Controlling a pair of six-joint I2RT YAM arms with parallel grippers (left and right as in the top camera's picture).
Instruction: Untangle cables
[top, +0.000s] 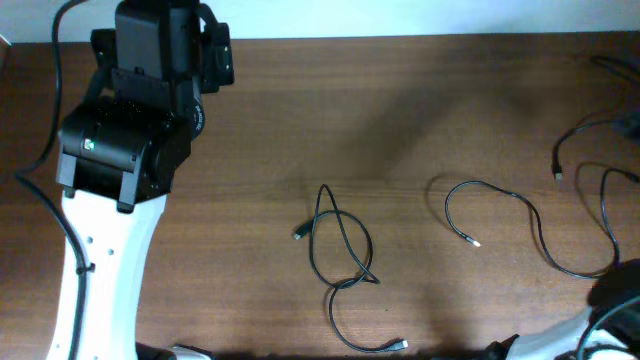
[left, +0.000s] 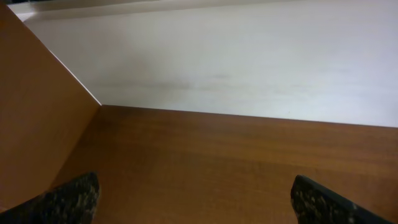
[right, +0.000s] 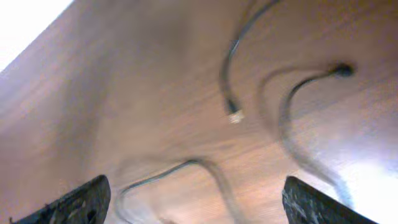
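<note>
Left hand (left: 196, 208) hangs spread and empty over the worktop (left: 217, 155). Right hand (right: 196, 205) is spread too, above blurred cables (right: 224, 78). One looped cable (top: 352, 283) lies mid-worktop, apart from a second cable (top: 530, 210) to its right.

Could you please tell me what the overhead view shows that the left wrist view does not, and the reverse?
Only overhead: the tangled cables mid-table, a spread cable to their right, and the left arm. Only left wrist: the left pincer, open with nothing between its fingertips. Both: the brown wooden table.
</note>
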